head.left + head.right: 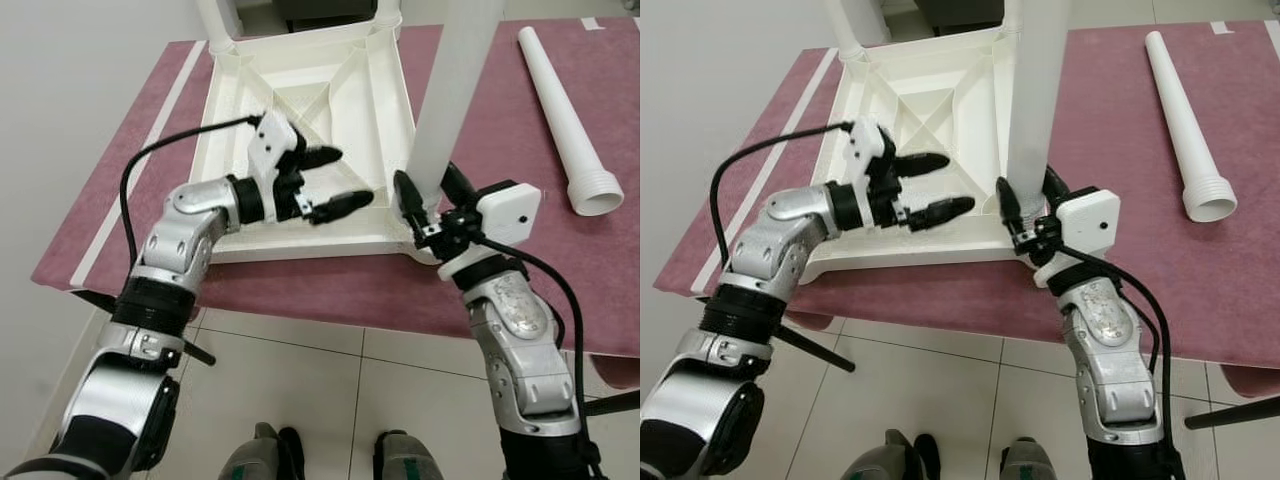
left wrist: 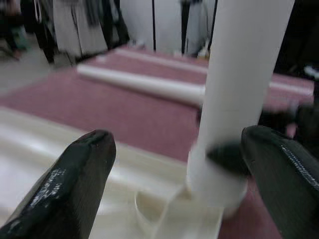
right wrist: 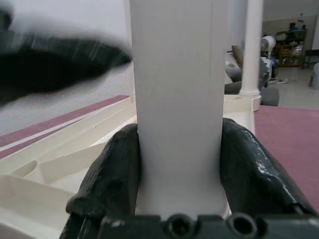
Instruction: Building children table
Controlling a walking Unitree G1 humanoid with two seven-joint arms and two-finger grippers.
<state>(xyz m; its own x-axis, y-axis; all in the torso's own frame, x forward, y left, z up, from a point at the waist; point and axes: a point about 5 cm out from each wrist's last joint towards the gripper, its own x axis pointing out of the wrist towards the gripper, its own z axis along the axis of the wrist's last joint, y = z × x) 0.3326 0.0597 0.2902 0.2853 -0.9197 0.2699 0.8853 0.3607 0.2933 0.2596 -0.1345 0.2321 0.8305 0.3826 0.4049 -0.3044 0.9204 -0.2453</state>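
Right gripper (image 1: 428, 205) pinches the upright leg (image 1: 450, 90) at the tabletop (image 1: 310, 90) corner; keep it vertical while twisting; left gripper (image 1: 335, 180) spread beside

Upturned table top (image 1: 300, 90): white moulded plastic, ribbed underside, smooth with a slight sheen. Upright leg (image 1: 450, 90): same white plastic, smooth, satin. Loose leg (image 1: 565, 115): matt white plastic, ridged threads at its wide end. Mat (image 1: 520, 130): maroon, matt, cloth-like, with pale stripes along one edge. Floor (image 1: 330, 380): pale glossy tiles. Right gripper (image 1: 425, 205) and left gripper (image 1: 335, 180): fingers black, smooth, faintly glossy; arms brushed silver metal; wrist housings matt white plastic; black rubbery cables.
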